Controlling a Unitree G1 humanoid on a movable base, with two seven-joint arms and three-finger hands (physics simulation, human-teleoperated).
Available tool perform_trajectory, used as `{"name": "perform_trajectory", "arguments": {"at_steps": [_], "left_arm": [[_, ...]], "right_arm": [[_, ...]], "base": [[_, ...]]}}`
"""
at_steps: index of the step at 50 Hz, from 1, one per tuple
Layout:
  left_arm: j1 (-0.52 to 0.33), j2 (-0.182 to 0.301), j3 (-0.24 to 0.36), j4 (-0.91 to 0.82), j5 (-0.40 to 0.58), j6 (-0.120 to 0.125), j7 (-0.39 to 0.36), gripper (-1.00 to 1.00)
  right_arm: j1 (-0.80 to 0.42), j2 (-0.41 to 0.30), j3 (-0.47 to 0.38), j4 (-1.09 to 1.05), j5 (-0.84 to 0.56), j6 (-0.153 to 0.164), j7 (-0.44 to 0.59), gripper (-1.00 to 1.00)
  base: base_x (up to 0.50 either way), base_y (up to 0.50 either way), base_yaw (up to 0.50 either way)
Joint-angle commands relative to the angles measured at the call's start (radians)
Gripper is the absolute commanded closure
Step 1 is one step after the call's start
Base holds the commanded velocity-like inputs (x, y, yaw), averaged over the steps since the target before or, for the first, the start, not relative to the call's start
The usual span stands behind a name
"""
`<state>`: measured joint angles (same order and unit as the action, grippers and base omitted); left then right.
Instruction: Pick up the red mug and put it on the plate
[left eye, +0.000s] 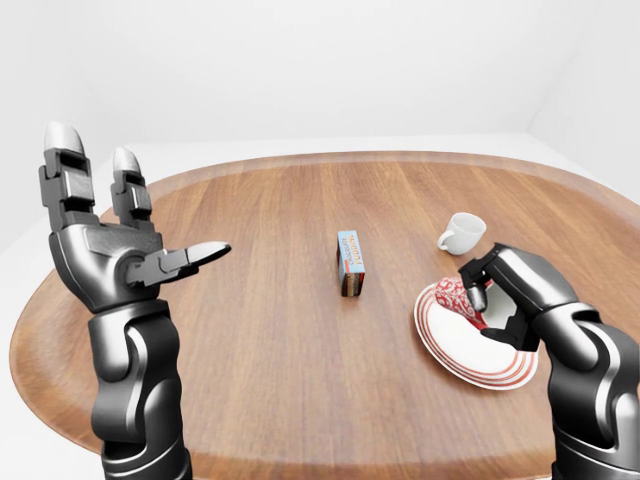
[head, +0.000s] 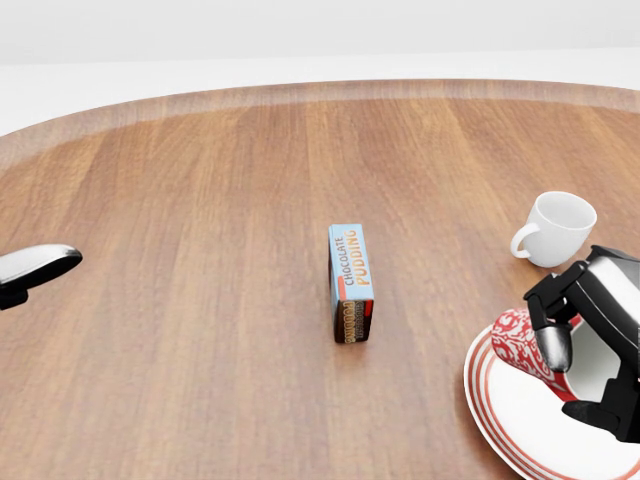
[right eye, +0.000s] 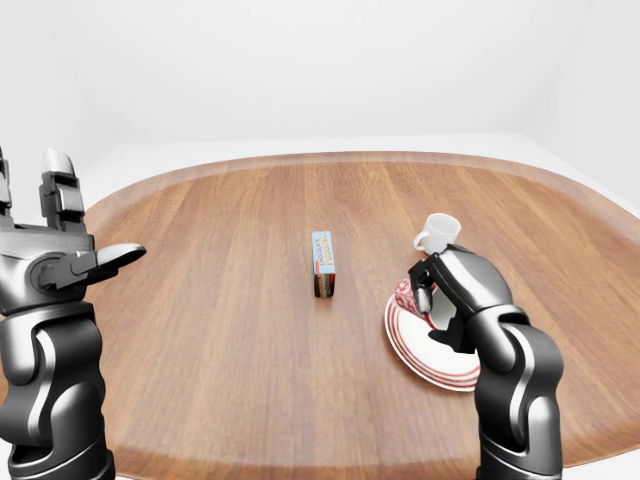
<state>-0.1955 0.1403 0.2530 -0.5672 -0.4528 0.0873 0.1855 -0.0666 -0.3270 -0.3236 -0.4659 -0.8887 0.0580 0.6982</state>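
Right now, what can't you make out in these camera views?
- Red patterned mug: head view, the right hand covers part of it; whether it rests on the red-rimmed white plate is unclear.
- Plate: cut off by the head view's bottom edge.
- Blue pudding box: print too small in the eye views.

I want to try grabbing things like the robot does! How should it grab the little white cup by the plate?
Probably around its round body, from above or from the head view's right. The white cup stands upright on the table, mouth open upward, its handle sticking out to the view's left, toward the pudding box. That leaves the smooth right side free for fingers.
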Motion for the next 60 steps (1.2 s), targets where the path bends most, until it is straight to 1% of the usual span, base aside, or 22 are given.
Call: {"name": "perform_trajectory", "arguments": {"at_steps": [1,6,7,9,14,18,21,24,25,27,32,40,43,46,47,48,49,53,55,56,57,60], "left_arm": [[0.008,0.000,0.005,-0.006,-0.002,0.000,-0.004,-0.94],[0.003,-0.001,0.001,-0.007,-0.002,0.000,0.000,-0.95],[0.005,-0.002,-0.001,-0.009,-0.001,0.000,-0.001,-0.95],[0.008,-0.004,-0.003,-0.012,0.000,0.000,-0.001,-0.94],[0.010,-0.005,-0.002,-0.015,0.000,0.000,-0.003,-0.94],[0.004,-0.004,0.000,-0.017,-0.003,0.000,0.001,-0.95],[0.011,-0.007,-0.004,-0.019,0.000,0.000,-0.001,-0.95],[0.012,-0.008,-0.006,-0.022,0.000,0.000,-0.002,-0.94],[0.011,-0.008,-0.006,-0.019,0.000,0.000,-0.002,-0.95],[0.012,-0.009,-0.006,-0.018,0.002,0.000,-0.003,-0.94],[0.011,-0.009,-0.006,-0.016,0.002,0.000,-0.004,-0.95],[0.007,-0.010,-0.010,-0.014,0.003,0.000,-0.002,-0.95],[0.005,-0.010,-0.011,-0.019,0.001,0.000,0.001,-0.94],[0.004,-0.009,-0.011,-0.018,0.001,0.000,0.000,-0.95],[0.005,-0.010,-0.011,-0.019,0.001,0.000,0.001,-0.94],[0.003,-0.009,-0.010,-0.021,-0.001,0.000,0.002,-0.95],[0.002,-0.008,-0.009,-0.022,-0.001,0.000,0.003,-0.94],[-0.001,-0.008,-0.011,-0.018,-0.001,0.000,0.003,-0.95],[-0.001,-0.008,-0.011,-0.019,-0.002,0.000,0.004,-0.95],[0.000,-0.009,-0.011,-0.017,-0.001,0.000,0.004,-0.95],[0.000,-0.008,-0.011,-0.018,-0.001,0.000,0.004,-0.95],[-0.002,-0.006,-0.009,-0.016,-0.003,0.000,0.004,-0.95]], "right_arm": [[-0.011,-0.046,-0.033,0.120,0.008,-0.060,0.000,1.00],[-0.034,-0.059,-0.024,0.155,0.008,-0.069,0.000,1.00],[-0.035,-0.059,-0.020,0.163,0.005,-0.075,0.000,1.00],[-0.048,-0.061,-0.013,0.177,0.003,-0.075,0.000,1.00],[-0.100,-0.101,-0.008,0.242,0.008,-0.086,0.000,1.00],[-0.128,-0.117,-0.002,0.263,0.009,-0.086,0.000,1.00],[-0.143,-0.141,0.000,0.288,0.007,-0.110,0.000,1.00],[-0.158,-0.152,0.002,0.304,0.006,-0.121,0.000,1.00],[-0.170,-0.165,0.005,0.320,0.007,-0.135,0.000,1.00],[-0.177,-0.177,0.009,0.333,0.008,-0.145,0.000,1.00],[-0.184,-0.191,0.008,0.341,0.013,-0.145,0.000,1.00],[-0.179,-0.192,-0.003,0.320,0.025,-0.145,0.000,1.00],[-0.175,-0.217,0.014,0.313,0.048,-0.145,0.000,1.00],[-0.171,-0.261,0.049,0.303,0.088,-0.145,0.000,1.00],[-0.167,-0.276,0.059,0.298,0.102,-0.138,0.000,1.00],[-0.156,-0.294,0.073,0.289,0.120,-0.121,0.000,1.00],[-0.148,-0.304,0.077,0.283,0.127,-0.119,0.000,1.00],[-0.102,-0.347,0.098,0.249,0.170,-0.086,0.000,1.00],[-0.097,-0.361,0.103,0.247,0.179,-0.082,0.000,1.00],[-0.089,-0.381,0.112,0.239,0.197,-0.068,0.000,1.00],[-0.085,-0.389,0.116,0.235,0.204,-0.061,0.000,1.00],[-0.074,-0.410,0.127,0.228,0.222,-0.048,0.000,1.00]], "base": [[0.00,0.00,0.00],[0.00,0.00,0.00],[0.00,0.00,0.00],[0.00,0.00,0.00],[0.00,0.00,0.00],[0.00,0.00,0.00],[0.00,0.00,0.00],[0.00,0.00,0.00],[0.00,0.00,0.00],[0.00,0.00,0.00],[0.00,0.00,0.00],[0.00,0.00,0.00],[0.00,0.00,0.00],[0.00,0.00,0.00],[0.00,0.00,0.00],[0.00,0.00,0.00],[0.00,0.00,0.00],[0.00,0.00,0.00],[0.00,0.00,0.00],[0.00,0.00,0.00],[0.00,0.00,0.00],[0.00,0.00,0.00]]}}
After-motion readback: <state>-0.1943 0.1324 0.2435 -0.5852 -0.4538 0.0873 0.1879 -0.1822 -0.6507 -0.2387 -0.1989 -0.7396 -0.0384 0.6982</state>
